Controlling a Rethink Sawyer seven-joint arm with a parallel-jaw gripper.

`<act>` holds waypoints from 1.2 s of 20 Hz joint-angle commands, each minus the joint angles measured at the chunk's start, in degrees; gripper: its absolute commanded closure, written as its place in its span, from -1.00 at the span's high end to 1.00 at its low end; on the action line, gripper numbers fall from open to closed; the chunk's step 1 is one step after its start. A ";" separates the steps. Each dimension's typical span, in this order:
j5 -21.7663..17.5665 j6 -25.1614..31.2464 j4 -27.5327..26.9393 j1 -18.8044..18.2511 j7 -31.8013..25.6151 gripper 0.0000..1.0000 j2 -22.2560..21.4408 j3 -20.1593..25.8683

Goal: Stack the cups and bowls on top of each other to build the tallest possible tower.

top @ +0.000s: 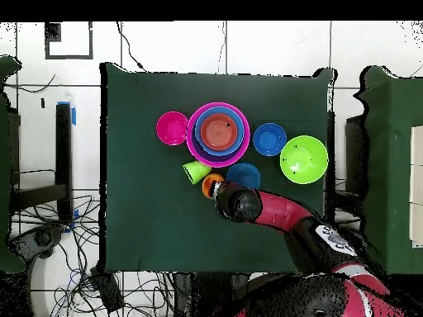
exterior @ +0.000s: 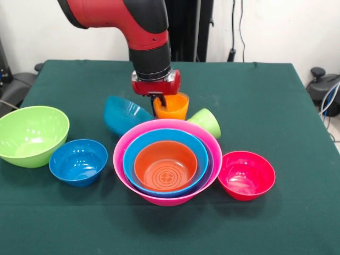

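While the gripper (exterior: 158,99) reaches down into the mouth of the orange cup (exterior: 171,107), its fingers are mostly hidden behind the cup's rim, so whether they are spread or closed on the wall cannot be told. The cup stands upright just behind the tower (exterior: 167,168), a big pink bowl (exterior: 123,146) holding a sky blue bowl (exterior: 131,151) and an orange bowl (exterior: 166,165).

The lime green cup (exterior: 207,121) lies tipped on its side just to the right of the orange cup, and a teal bowl (exterior: 123,115) leans on edge just to the left. Both sit close to the grasp, so a sideways drift on the lift would likely knock either one and send it rolling.

A one-wall pinch on glossy plastic may slip, dropping the cup onto the tower's far rim.

A lime green bowl (exterior: 31,134) and a blue bowl (exterior: 78,161) stand at the left, a red-pink bowl (exterior: 246,173) at the right, all well apart from the arm.
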 commanded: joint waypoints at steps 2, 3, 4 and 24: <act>-1.40 -3.37 0.50 0.42 6.64 -1.00 -0.27 0.11; -1.30 -3.24 0.70 0.37 6.66 -1.00 -0.50 0.18; -0.96 -2.52 0.99 0.31 6.71 -1.00 -1.02 0.26; 8.42 21.40 1.46 5.77 7.42 -1.00 -24.50 0.59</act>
